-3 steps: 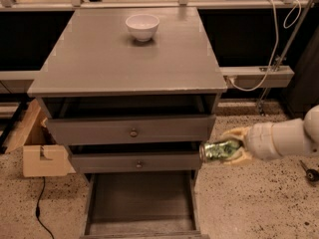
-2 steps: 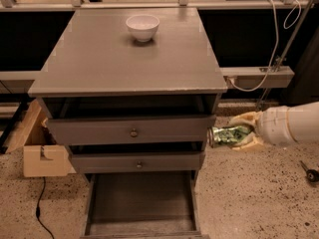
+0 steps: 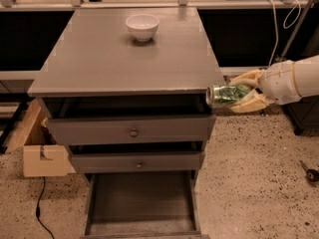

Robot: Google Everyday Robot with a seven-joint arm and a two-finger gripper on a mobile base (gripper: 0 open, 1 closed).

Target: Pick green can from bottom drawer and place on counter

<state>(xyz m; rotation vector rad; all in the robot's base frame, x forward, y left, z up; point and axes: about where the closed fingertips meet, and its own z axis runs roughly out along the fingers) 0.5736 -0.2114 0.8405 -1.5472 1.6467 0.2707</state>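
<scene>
The green can lies on its side in my gripper, silver end pointing left. The gripper's pale fingers are shut on the can, one above and one below it. It hangs in the air just right of the cabinet, level with the counter's front right corner. The counter is the flat grey top of the cabinet. The bottom drawer is pulled out at the floor and its dark floor shows bare.
A white bowl stands near the back of the counter. Two upper drawers with round knobs stand slightly open. A cardboard box sits on the floor at the left. Cables and a rail lie behind at the right.
The gripper has carried the can upward, from beside the middle drawer to the level of the counter's front edge.
</scene>
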